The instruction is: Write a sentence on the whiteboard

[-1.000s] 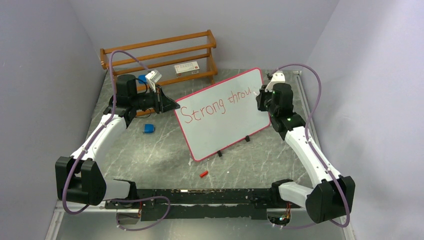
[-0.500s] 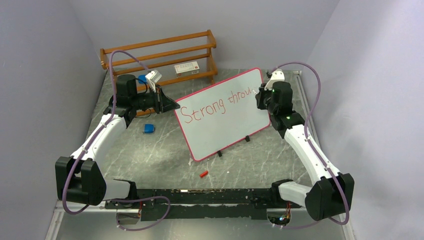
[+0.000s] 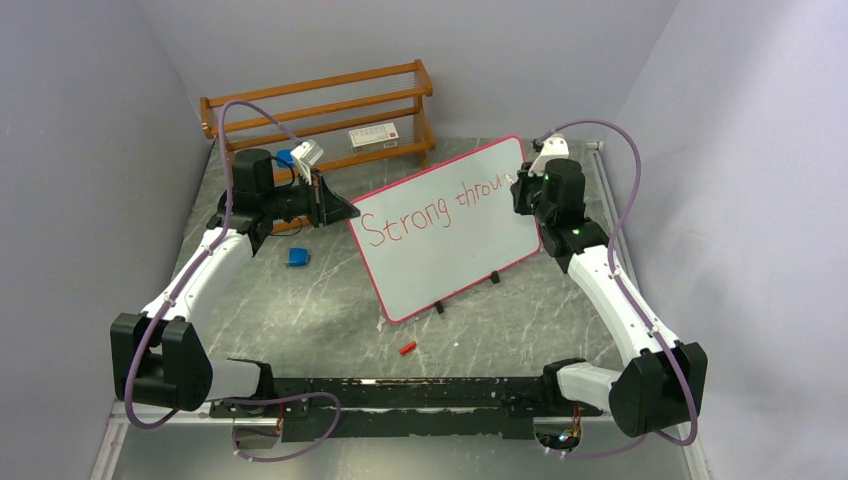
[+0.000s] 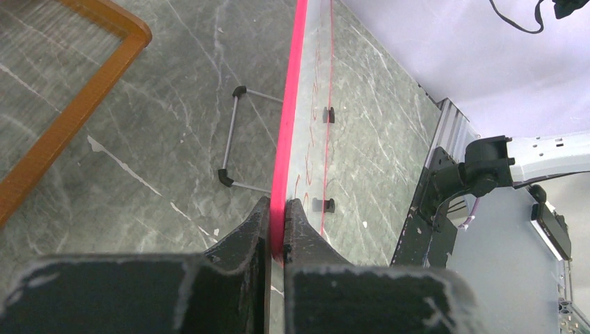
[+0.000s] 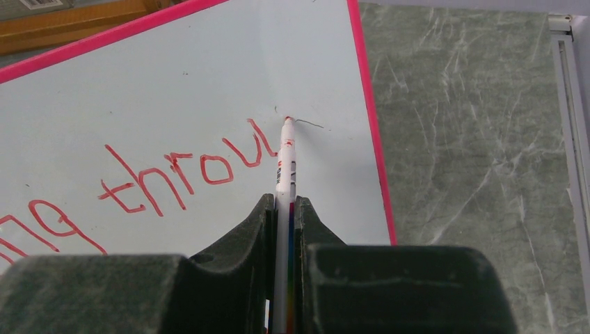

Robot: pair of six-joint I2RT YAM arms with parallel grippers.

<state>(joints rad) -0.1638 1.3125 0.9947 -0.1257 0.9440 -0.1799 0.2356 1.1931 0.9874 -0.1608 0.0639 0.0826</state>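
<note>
While the left tool (image 4: 277, 212) pinches the pink-red rim of the large white rectangular whiteboard (image 3: 450, 258), which stands tilted on the grey marble-patterned desk (image 3: 320, 300), the right tool (image 5: 282, 203) is clamped on a slim white marker (image 5: 285, 160). Ahead of that tool, the marker's red tip meets the board, with the red handwritten sentence (image 5: 174, 174), reading "Strong throu", to its left.
</note>
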